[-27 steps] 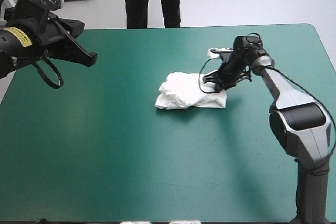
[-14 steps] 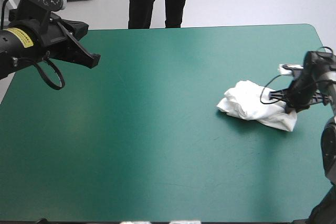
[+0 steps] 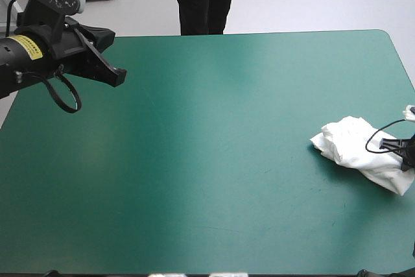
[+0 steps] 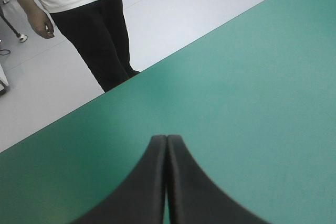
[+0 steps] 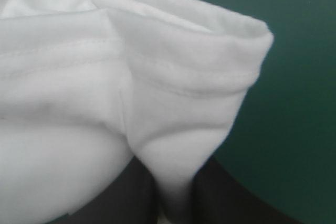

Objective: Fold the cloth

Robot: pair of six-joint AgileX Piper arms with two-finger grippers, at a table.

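Observation:
The white T-shirt (image 3: 360, 151) lies as a crumpled bundle at the table's right edge. My right gripper (image 3: 405, 150) is shut on the T-shirt at its right side, mostly cut off by the picture's edge. In the right wrist view the T-shirt (image 5: 121, 82) fills the left and middle, and a hemmed fold of it is pinched between my right gripper (image 5: 173, 203) and its black fingers. My left gripper (image 3: 111, 72) hangs raised over the table's far left corner, shut and holding nothing. In its own wrist view the left gripper (image 4: 166, 139) forms one pointed arch above bare teal-green cover.
The teal-green table (image 3: 194, 160) spreads wide and bare between the two arms. The T-shirt sits close to the right edge (image 3: 408, 89) of the table.
My right gripper has dragged the T-shirt from the table's middle to its right edge. The left arm has barely moved.

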